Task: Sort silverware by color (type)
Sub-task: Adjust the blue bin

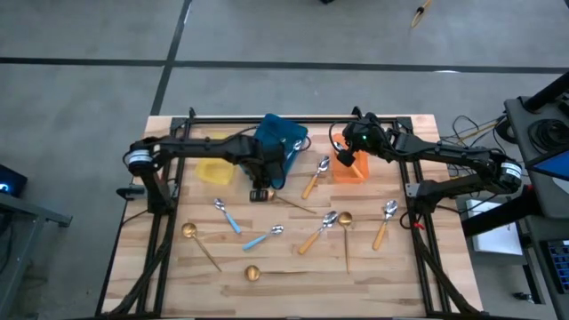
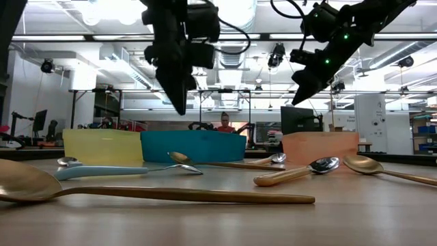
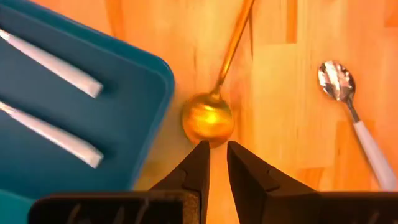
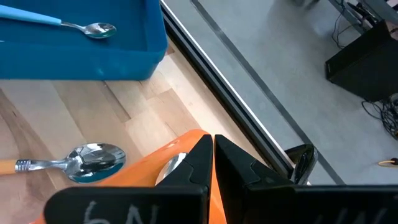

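In the high view, the left gripper (image 1: 260, 193) hangs at the centre of the wooden desk (image 1: 293, 276), just below the blue plastic bin (image 1: 279, 135). The right gripper (image 1: 343, 158) is over the orange plastic bin (image 1: 353, 171). Spoons lie scattered across the lower half.

In the low view, both arms hang above the desk.

In the left wrist view, the jaws stand slightly apart and empty, aimed at the all-gold thin-handled spoon (image 3: 208, 118), probably to pick it.

In the right wrist view, the jaws are together over the orange bin, holding nothing.
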Tool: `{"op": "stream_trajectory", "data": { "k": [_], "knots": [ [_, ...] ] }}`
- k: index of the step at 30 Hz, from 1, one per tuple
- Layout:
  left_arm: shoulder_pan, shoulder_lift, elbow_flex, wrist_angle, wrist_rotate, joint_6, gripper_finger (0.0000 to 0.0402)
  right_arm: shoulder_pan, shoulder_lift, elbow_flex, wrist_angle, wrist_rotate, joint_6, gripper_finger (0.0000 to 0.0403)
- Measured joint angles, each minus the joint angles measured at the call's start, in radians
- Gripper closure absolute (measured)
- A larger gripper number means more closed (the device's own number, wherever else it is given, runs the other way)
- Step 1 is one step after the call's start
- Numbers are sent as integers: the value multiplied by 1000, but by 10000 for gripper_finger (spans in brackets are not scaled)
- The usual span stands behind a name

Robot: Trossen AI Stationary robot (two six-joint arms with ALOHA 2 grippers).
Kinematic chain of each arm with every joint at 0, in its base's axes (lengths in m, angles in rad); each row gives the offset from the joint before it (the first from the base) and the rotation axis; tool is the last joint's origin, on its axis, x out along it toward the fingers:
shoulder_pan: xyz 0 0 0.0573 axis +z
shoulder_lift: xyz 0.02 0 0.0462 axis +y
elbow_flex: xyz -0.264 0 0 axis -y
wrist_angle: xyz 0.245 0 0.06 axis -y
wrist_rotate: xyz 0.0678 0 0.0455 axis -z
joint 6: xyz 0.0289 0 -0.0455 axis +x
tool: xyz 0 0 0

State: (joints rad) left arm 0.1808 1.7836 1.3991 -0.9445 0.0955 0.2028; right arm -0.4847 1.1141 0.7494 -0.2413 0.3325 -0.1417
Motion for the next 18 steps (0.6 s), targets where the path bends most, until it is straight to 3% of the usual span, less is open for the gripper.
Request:
{"op": "stream_trajectory", "data": {
  "k": [5, 11, 18],
  "knots": [
    [-5, 2, -68, 64, -6, -14, 364, 0, 0, 0, 0, 0, 1, 394],
    [-4, 8, -109, 178, -133, -24, 364, 0, 0, 0, -1, 0, 0, 394],
    [-2, 10, -104, 309, -139, -35, 364, 0, 0, 0, -14, 0, -15, 394]
  ]
}}
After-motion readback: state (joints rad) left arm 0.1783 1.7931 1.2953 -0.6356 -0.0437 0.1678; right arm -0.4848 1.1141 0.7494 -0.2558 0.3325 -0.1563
